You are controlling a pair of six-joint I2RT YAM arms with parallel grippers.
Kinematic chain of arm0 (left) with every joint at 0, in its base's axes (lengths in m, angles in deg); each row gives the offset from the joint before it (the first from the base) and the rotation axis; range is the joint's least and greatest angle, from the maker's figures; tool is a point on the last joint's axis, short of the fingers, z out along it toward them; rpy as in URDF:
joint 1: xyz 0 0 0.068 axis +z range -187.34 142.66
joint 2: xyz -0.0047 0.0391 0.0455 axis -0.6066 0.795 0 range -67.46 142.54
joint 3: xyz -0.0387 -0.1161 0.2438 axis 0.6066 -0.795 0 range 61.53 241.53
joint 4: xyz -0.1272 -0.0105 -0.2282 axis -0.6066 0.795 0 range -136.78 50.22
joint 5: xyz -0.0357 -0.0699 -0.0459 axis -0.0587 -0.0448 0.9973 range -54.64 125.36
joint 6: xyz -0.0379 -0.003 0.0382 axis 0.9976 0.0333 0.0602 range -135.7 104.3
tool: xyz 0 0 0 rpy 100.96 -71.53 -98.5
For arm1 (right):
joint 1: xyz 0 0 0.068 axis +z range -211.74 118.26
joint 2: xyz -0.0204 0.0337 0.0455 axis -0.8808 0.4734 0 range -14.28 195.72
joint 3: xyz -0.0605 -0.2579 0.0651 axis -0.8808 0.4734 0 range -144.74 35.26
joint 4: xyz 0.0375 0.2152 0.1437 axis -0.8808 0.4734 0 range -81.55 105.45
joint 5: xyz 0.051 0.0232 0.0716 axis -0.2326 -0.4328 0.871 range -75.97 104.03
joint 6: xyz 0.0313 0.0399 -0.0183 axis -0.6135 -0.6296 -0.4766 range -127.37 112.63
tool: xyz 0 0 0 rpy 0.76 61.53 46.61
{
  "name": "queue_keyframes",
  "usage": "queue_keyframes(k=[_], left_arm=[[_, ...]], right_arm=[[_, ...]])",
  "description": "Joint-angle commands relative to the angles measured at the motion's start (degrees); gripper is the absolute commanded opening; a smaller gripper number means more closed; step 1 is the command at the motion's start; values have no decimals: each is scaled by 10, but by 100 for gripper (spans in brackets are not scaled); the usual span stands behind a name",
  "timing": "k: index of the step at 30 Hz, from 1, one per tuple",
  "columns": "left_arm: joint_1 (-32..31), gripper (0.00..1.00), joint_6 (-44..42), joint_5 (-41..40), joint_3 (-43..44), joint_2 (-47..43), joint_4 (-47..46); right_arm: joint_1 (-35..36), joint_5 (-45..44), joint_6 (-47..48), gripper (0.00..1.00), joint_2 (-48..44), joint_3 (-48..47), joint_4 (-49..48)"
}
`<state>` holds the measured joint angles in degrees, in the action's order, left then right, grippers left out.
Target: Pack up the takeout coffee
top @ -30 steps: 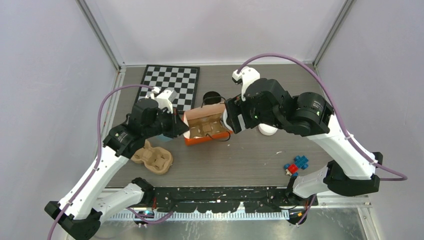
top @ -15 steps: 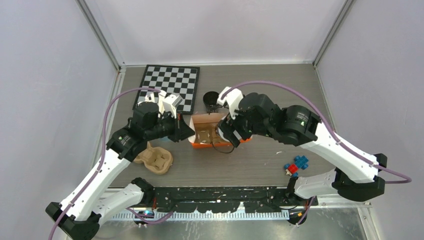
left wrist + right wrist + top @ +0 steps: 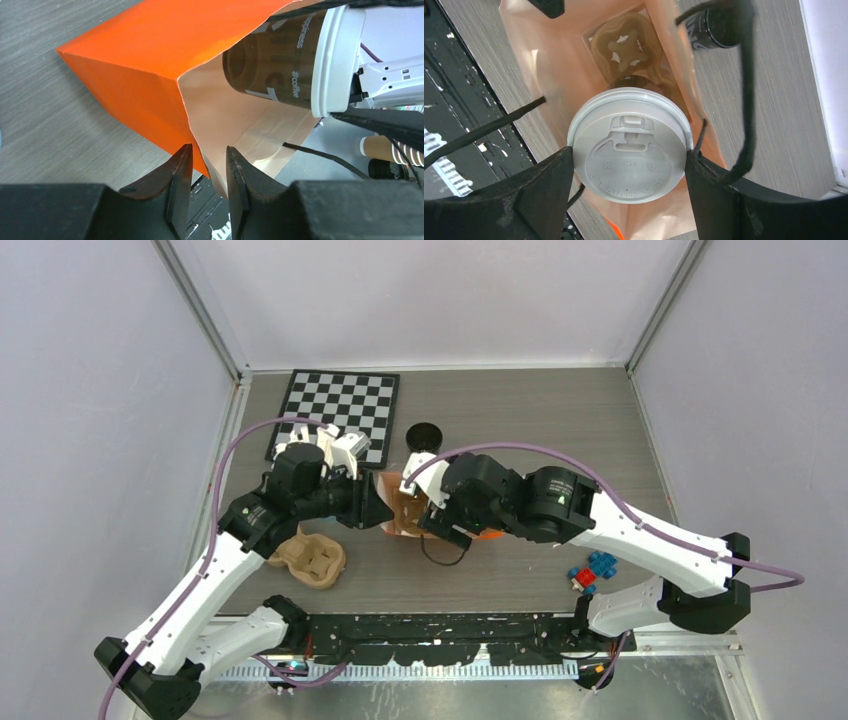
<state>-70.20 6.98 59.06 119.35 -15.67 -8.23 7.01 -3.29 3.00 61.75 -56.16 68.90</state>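
The right tool grips a lidded coffee cup at the orange bag's mouth, not yet seated in the carrier inside. The left tool straddles the bag's rim; pinching or not, I cannot tell. An unlidded black cup stands outside, unpacked.

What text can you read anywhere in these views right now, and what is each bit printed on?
"#coffee": on the side of the dark cup at the mouth of the orange bag.
"piness": same cup, the end of a longer word whose start is hidden.
White lid: raised lettering, too faint to read.
Second cup beyond the bag: pale print, too blurred and cut off to read.
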Motion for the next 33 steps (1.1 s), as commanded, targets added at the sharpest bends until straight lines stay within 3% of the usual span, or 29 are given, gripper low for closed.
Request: queue_keyframes(k=[1, 9, 21, 29, 33], left_arm=[[3, 34, 32, 8, 20, -8, 21], [3, 46, 45, -54, 26, -30, 35], [3, 53, 69, -69, 35, -51, 39], [3, 39, 67, -52, 4, -71, 23], [3, 17, 54, -30, -12, -85, 2]], right_arm=[[17, -29, 36, 75, -5, 13, -18], [45, -48, 50, 75, -5, 36, -13], [100, -90, 30, 74, 13, 52, -29], [125, -126, 28, 74, 22, 60, -45], [124, -155, 63, 74, 17, 66, -56]])
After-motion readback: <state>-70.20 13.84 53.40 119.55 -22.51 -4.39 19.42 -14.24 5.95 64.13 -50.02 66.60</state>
